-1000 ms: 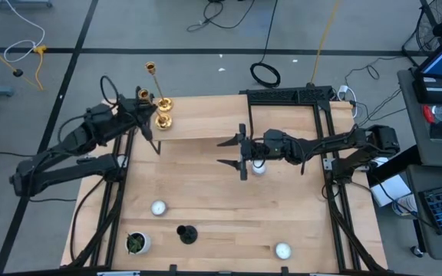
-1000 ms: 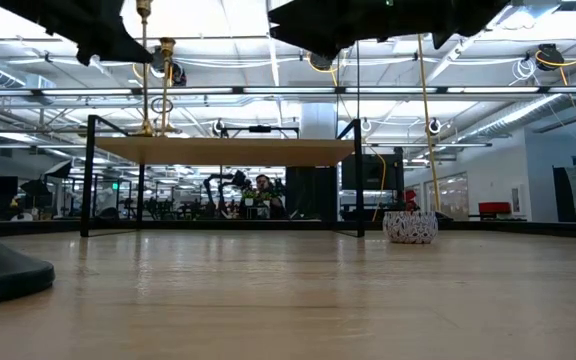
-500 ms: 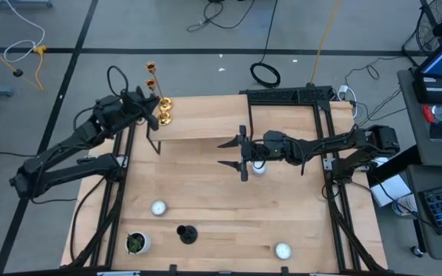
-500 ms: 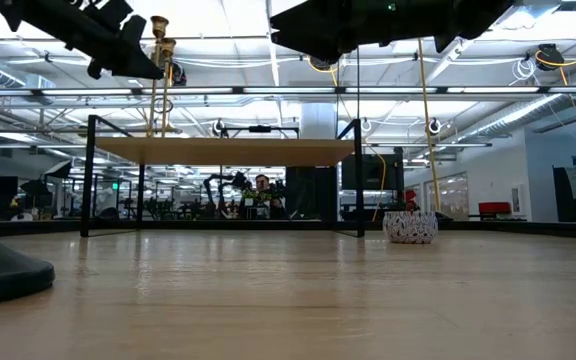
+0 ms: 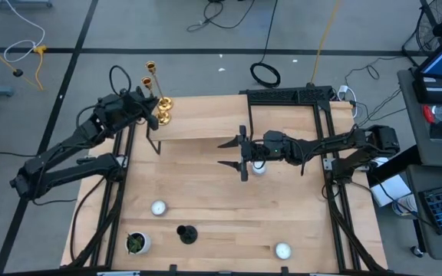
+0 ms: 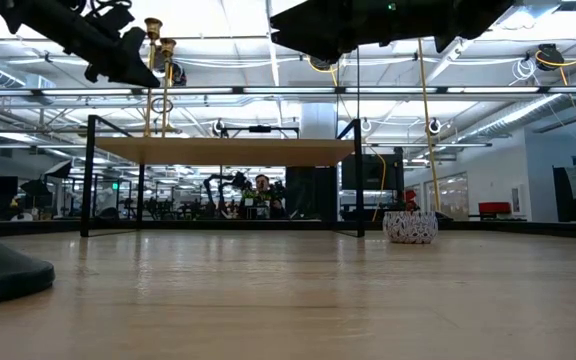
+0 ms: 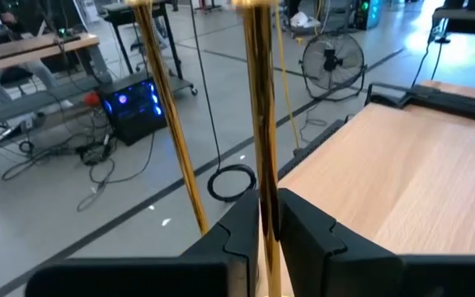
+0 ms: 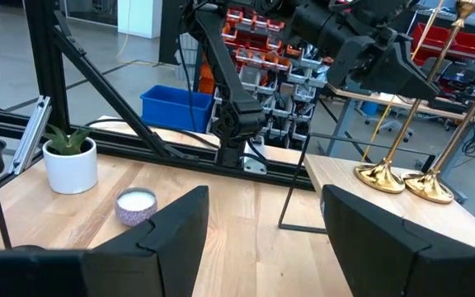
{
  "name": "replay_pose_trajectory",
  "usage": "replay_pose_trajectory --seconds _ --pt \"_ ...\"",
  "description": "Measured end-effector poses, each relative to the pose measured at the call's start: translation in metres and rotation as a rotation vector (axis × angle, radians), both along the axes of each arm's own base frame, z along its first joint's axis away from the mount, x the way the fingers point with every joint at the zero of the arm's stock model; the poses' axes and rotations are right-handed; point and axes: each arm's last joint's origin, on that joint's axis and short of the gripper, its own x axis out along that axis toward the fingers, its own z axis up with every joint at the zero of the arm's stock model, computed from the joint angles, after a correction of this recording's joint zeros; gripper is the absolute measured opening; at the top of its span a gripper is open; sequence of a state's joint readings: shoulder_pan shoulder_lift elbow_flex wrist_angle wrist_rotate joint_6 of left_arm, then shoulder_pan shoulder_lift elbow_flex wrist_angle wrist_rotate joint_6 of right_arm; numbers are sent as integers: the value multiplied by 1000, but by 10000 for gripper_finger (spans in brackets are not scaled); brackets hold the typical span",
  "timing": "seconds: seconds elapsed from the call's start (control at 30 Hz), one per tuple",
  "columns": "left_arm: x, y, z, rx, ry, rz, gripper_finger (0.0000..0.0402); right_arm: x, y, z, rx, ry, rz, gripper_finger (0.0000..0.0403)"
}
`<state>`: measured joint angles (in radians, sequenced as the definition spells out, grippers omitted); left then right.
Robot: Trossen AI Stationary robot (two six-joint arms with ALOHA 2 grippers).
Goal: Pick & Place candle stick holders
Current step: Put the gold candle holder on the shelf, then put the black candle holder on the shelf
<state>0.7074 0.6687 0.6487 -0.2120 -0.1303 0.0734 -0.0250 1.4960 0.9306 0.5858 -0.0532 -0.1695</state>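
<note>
Left gripper point(image 7: 266, 216): the fingers are seen clamped on the stem of one slim shiny gold candlestick point(image 7: 258, 107), which rises between them; the second slim gold candlestick point(image 7: 168, 115) stands just beside the outer finger. In the high view both round gold bases point(image 5: 162, 110) sit close together at the corner of the raised light-wood shelf point(image 5: 206, 123), near its edge. A risk is judged here: should the clamped stem be tilted or swung, the neighbouring candlestick could be struck and toppled off the shelf.

Right gripper point(image 5: 232, 153): the fingers are held wide apart and empty above the wooden table point(image 5: 221, 199), with a small round white-silver tealight cup point(image 5: 258, 169) just behind them beneath the wrist. A descent made here without realignment could nudge the cup aside.

Still on the table, well apart from both pairs of fingers: two further tealight cups point(image 5: 158, 207) point(image 5: 282, 250) and the short black candlestick point(image 5: 186, 233).
</note>
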Motion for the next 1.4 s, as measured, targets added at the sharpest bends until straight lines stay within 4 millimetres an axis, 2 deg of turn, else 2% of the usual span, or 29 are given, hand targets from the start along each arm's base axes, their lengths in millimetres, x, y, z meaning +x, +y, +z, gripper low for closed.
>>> replay_pose_trajectory --seconds 0.3,0.43,0.67,0.87,1.03,1.4 --pt "1 -1 0 -8 -10 -57 63 0 0 0 0 -1 0 233" --pt "2 -2 0 -15 -18 -103 93 0 0 0 0 -1 0 232" --pt "0 -1 1 -1 -8 -29 156 0 0 0 0 0 0 232" --pt "0 -1 1 1 -9 -28 189 0 0 0 0 0 0 231" --pt "-3 -5 1 -2 -9 -41 199 0 0 0 0 0 0 233" --pt "-14 -27 3 -22 -21 -155 200 0 0 0 0 0 0 233"
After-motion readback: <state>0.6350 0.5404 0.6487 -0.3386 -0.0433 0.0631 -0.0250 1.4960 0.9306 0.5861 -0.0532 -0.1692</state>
